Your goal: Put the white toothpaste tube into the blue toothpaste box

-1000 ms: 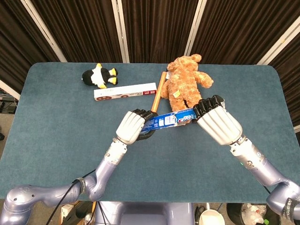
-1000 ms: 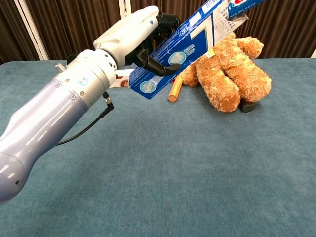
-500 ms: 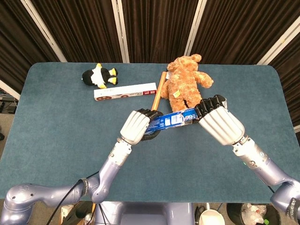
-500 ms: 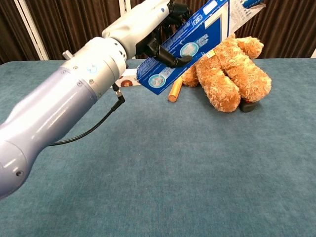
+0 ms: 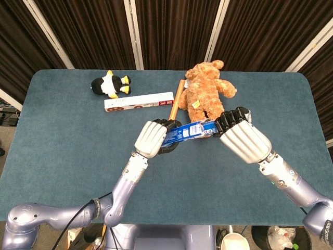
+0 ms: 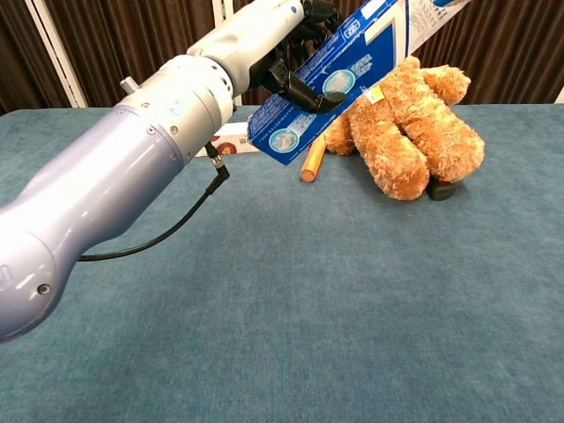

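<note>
A: The left hand [image 5: 152, 138] gripped the blue toothpaste box [image 5: 188, 132] above the table [image 5: 62, 135]; the right hand [image 5: 242, 139] clasped its far end, where the white toothpaste tube [image 6: 434, 19] showed at the mouth.

B: Around it?

A: A brown teddy bear [image 5: 206, 89] lay just behind, beside a wooden stick [image 5: 176, 99], a long white box [image 5: 138, 101] and a penguin toy [image 5: 110, 85]. No lettering was legible.

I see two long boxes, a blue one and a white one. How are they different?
The blue toothpaste box is held up off the table, tilted, gripped by the left hand with the right hand at its other end. The white box lies flat on the table, untouched, near the penguin toy. The blue one is mostly blue with round pictures; the white one has red marks. Both are long and narrow.
</note>
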